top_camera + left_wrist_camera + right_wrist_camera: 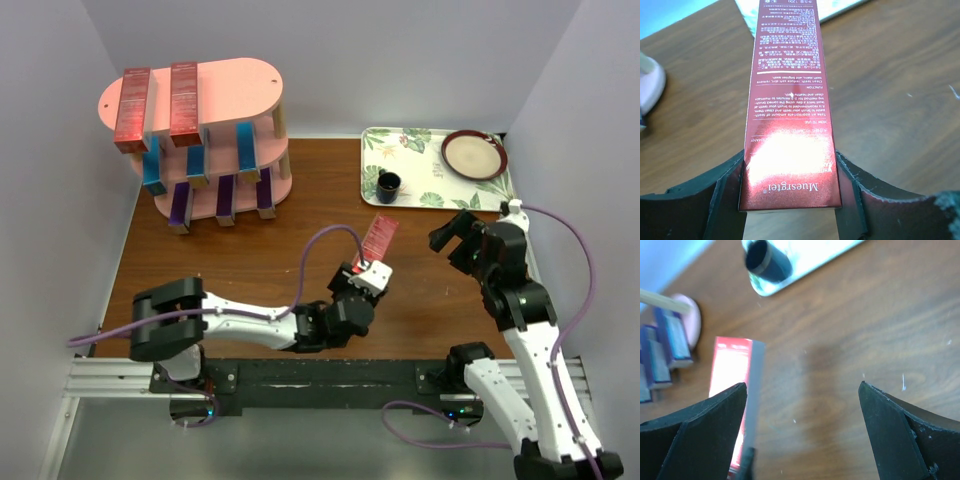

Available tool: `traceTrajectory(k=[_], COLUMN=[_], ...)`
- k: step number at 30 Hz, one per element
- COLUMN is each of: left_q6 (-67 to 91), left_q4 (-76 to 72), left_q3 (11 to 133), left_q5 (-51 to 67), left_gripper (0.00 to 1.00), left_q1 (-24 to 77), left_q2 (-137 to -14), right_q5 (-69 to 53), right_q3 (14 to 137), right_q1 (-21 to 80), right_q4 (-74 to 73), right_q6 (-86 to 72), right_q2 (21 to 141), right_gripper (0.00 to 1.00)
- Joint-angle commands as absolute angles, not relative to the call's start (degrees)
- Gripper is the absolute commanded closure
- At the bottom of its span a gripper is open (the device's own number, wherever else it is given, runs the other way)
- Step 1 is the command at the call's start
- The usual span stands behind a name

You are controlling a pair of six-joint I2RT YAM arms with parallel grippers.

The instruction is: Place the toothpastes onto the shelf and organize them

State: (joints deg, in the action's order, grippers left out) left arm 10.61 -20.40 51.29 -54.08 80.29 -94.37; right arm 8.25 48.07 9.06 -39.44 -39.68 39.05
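Top external: table [250, 265], shelf [240, 80] at its far left corner, floral tray [400, 150] right of the shelf along the same far edge. Your left gripper [368, 272] is well right of the shelf and nearer the arm bases, clamped on the near end of the held red carton [379, 237]. Left wrist shows both pads [727, 200] tight on its sides. Your right gripper [455, 232] is further right of the shelf again, jaws spread wide, nothing in them. On the shelf: two red cartons [184, 98] top tier, three blue cartons [196, 163] middle, three purple cartons [225, 198] bottom. Plate [474, 154] and dark cup [388, 186] sit on the tray, off-task.

Step looks like the last one: eight shelved, ninth in hand. Next you'd need to raise it to top-tier height, carry it left to the shelf, line it up with the two reds and set it on the bare pink to their right.

The carton's far end is clear of the table. Its tip is cut off in left wrist, and the back ends of the blue and purple cartons are hidden under the boards above
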Motion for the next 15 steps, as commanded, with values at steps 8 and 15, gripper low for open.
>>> traceTrajectory(k=[8, 15], left_q6=[7.8, 1.8], left_q4=[-4.1, 5.9], left_q3=[66.0, 81.0], left_q5=[-48.5, -44.9], left_gripper=[1.0, 1.0], left_q1=[69.1, 60.0], left_q2=[-74.0, -71.5], right_q5=[11.9, 11.1], right_q3=[43.7, 42.4], right_q1=[9.1, 9.1], right_q4=[-37.1, -35.9], right_q6=[-33.7, -31.6], right_q2=[34.5, 34.6], right_gripper=[0.01, 0.01])
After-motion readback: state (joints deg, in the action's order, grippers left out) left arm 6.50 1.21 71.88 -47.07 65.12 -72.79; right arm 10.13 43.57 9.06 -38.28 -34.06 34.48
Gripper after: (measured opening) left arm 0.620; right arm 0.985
